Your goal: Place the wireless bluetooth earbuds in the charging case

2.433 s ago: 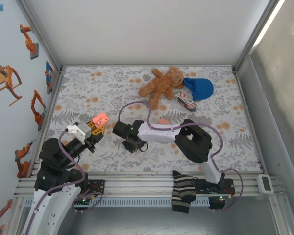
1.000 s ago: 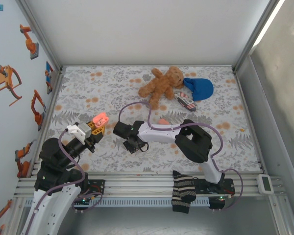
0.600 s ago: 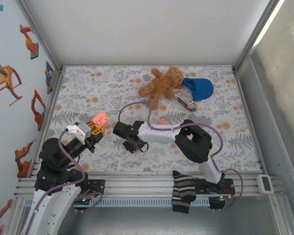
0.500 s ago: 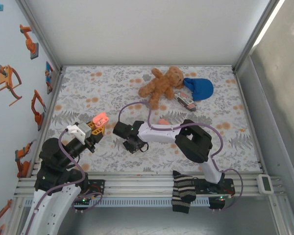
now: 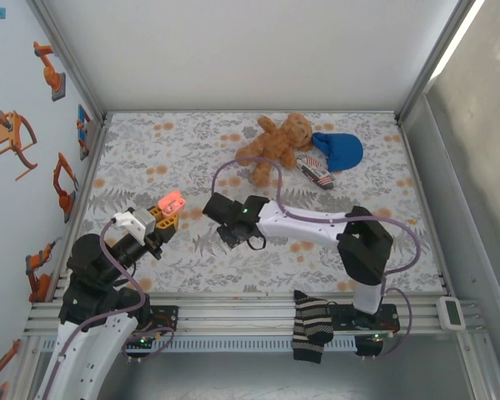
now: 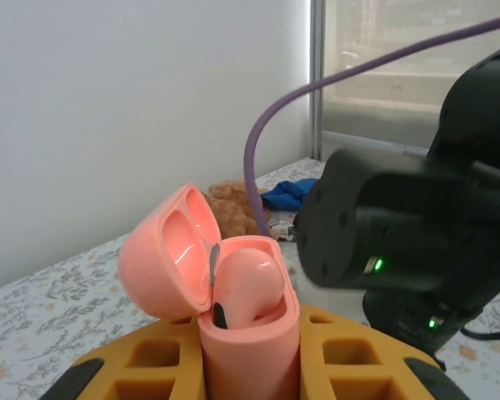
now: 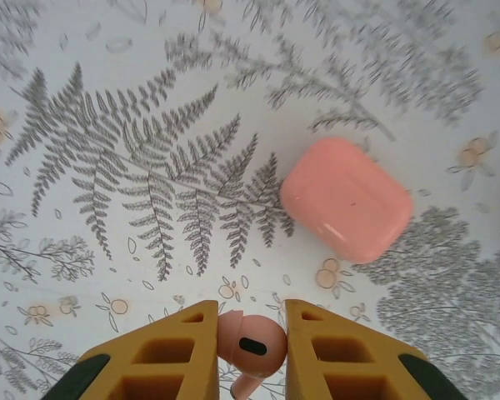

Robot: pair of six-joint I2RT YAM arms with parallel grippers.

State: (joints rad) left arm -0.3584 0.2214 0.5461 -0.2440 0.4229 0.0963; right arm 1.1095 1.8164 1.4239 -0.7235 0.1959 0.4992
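1. The seated earbud (image 6: 248, 279) is resting in the charging case (image 6: 254, 346), whose lid is standing open and tipping back.
2. The left gripper (image 6: 250, 377) is clenching the body of the charging case between its yellow fingers and holding it upright, mouth up, above the table (image 5: 142, 158).
3. The loose earbud (image 7: 250, 342) is being pinched between the yellow fingers of the right gripper (image 7: 248, 327), with its stem running back toward the wrist.
4. The right arm (image 5: 317, 227) is reaching left and down from its base, with its elbow bent and raised high. Its black wrist is sitting just to the right of the charging case without touching it, and its fingers are pointing down at the cloth.
5. A closed pink case (image 7: 347, 197) is lying flat on the cloth to the right of the charging case, just ahead of the right fingertips and apart from them.
6. A pale cloth with grey ferns and orange flowers is covering the table. Well beyond the charging case, toward the back right, a teddy bear (image 5: 275, 143) is lying beside a blue cloth (image 5: 337, 150).
7. A striped sock (image 5: 311, 327) is hanging over the near rail, to the near right of the charging case.
8. The left wall (image 5: 17, 137), carrying robot stickers, is standing near the charging case on its left.
9. Open cloth is stretching behind the charging case up to the white back wall (image 5: 250, 50), and more is lying far to its right.
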